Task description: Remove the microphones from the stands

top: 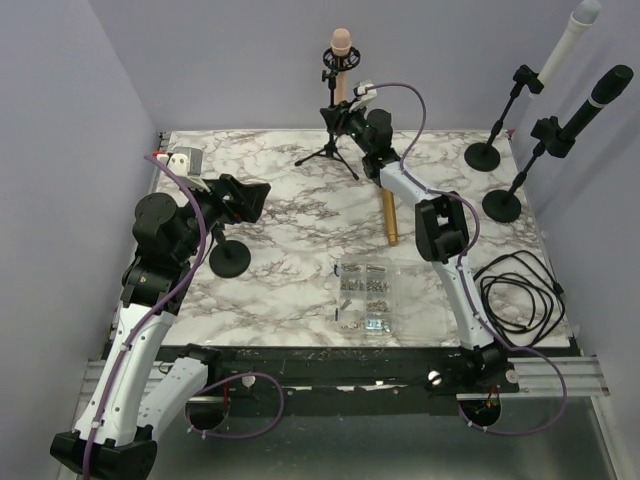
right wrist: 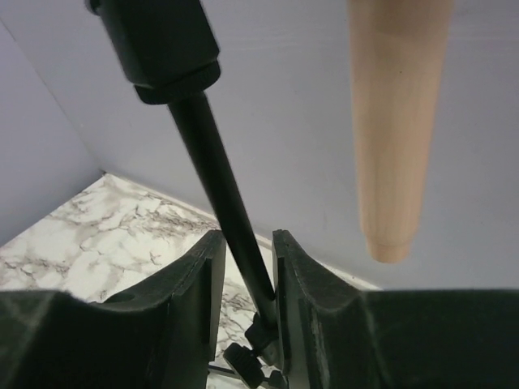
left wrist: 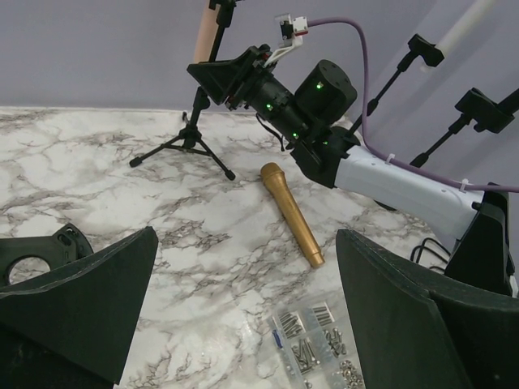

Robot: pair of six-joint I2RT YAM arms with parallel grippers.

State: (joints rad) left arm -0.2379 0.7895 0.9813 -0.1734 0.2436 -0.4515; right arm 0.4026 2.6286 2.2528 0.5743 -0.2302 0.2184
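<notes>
A peach microphone (top: 341, 50) stands upright in the clip of a black tripod stand (top: 330, 152) at the back centre of the marble table. My right gripper (top: 336, 118) is at the stand's pole (right wrist: 215, 178), below the microphone (right wrist: 397, 121). Its jaws are narrowly apart around the pole; the pole touches the right finger (right wrist: 304, 275), and a gap shows on the left side. My left gripper (top: 255, 195) is wide open and empty above the table's left side. It faces the stand (left wrist: 190, 134) and microphone (left wrist: 204, 32) from a distance.
A gold microphone (top: 389, 218) lies on the table beside the right arm. A clear screw box (top: 364, 295) sits at front centre. A bare round stand base (top: 229, 258) is by the left arm. Two more stands hold a white microphone (top: 565, 45) and a black microphone (top: 600, 100); a coiled cable (top: 520, 295) lies at right.
</notes>
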